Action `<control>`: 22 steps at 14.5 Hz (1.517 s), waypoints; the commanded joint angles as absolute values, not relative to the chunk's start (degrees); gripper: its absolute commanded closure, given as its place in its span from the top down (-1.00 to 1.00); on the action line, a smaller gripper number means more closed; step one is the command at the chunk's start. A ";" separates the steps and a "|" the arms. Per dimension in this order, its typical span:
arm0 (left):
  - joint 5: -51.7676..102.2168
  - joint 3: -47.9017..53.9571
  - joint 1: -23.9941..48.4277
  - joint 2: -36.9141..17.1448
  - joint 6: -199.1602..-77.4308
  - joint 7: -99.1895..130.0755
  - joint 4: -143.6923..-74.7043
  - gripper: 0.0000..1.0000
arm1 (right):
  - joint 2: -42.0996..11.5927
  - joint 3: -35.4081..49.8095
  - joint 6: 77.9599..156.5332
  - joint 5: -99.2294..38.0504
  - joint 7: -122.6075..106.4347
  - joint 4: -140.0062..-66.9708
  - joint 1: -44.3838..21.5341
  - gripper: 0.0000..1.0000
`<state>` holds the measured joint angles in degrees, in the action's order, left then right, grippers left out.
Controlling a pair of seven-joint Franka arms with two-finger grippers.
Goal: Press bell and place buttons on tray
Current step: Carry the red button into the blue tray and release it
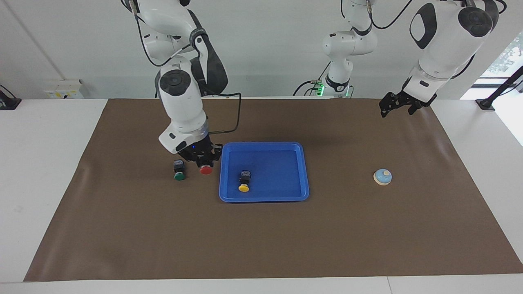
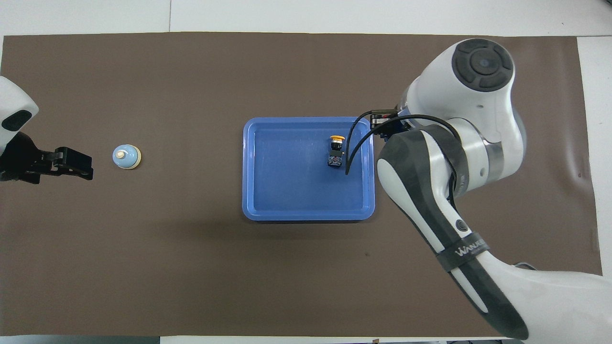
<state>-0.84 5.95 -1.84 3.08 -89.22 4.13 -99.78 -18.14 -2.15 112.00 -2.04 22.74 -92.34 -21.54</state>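
The blue tray (image 1: 294, 192) (image 2: 253, 200) lies mid-table with the yellow button (image 1: 244, 187) (image 2: 336, 140) in it. The green button (image 1: 179, 176) sits on the mat beside the tray, toward the right arm's end; the right arm hides it and the red button in the overhead view. My right gripper (image 1: 203, 158) is raised, holding the red button, covering its black body. The bell (image 1: 383, 177) (image 2: 126, 156) stands toward the left arm's end. My left gripper (image 1: 398, 105) (image 2: 76, 162) is open and empty, raised over the mat, apart from the bell.
A brown mat (image 1: 261, 245) covers the table, with white table margins (image 1: 41, 163) around it. A third arm's base (image 1: 339, 81) stands at the robots' edge. A black cable (image 1: 235, 118) hangs from the right arm near the tray's corner.
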 commanded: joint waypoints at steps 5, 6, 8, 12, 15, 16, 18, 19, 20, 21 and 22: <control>-1.23 5.80 -1.67 3.43 -88.24 4.57 -99.32 1.00 | -33.04 -2.37 109.86 -2.29 41.64 -74.97 -33.82 -1.00; -1.23 5.80 -1.67 3.43 -88.24 4.66 -99.32 1.00 | -33.74 -2.37 112.04 -2.02 44.10 -75.32 -35.75 -1.00; -1.23 5.80 -1.67 3.43 -88.24 4.66 -99.32 1.00 | -33.49 -2.37 116.87 -2.55 44.74 -79.51 -36.30 -1.00; -1.23 5.80 -1.67 3.43 -88.24 4.57 -99.32 1.00 | -32.79 -2.29 118.73 -2.64 44.56 -83.05 -36.21 -1.00; -1.23 5.71 -1.67 3.43 -88.24 4.66 -99.32 1.00 | -31.91 -2.37 120.40 -2.64 44.21 -85.95 -36.04 -1.00; -1.23 5.80 -1.67 3.43 -88.24 4.57 -99.32 1.00 | -31.73 -2.37 120.85 -2.64 44.21 -86.65 -36.04 -1.00; -1.23 5.80 -1.67 3.43 -88.24 4.57 -99.32 1.00 | -31.29 -2.37 121.02 -2.64 44.03 -87.88 -35.77 -1.00; -1.23 5.80 -1.67 3.43 -88.24 4.66 -99.32 1.00 | -30.68 -2.37 122.33 -2.64 43.42 -89.63 -35.77 -1.00; -1.23 5.80 -1.67 3.43 -88.24 4.66 -99.32 1.00 | -30.24 -2.37 124.17 -2.64 43.42 -91.21 -35.77 -1.00; -1.23 5.80 -1.67 3.43 -88.24 4.57 -99.32 1.00 | -30.06 -2.37 125.76 -2.64 43.33 -92.62 -35.77 -1.00; -1.23 5.80 -1.67 3.43 -88.24 4.66 -99.32 1.00 | -29.62 -2.37 126.73 -2.64 43.33 -93.51 -35.77 -1.00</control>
<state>-0.84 5.95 -1.84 3.08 -89.22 4.13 -99.78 -32.49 -2.74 123.64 -2.05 44.57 -88.61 -36.36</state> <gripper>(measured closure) 0.000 0.595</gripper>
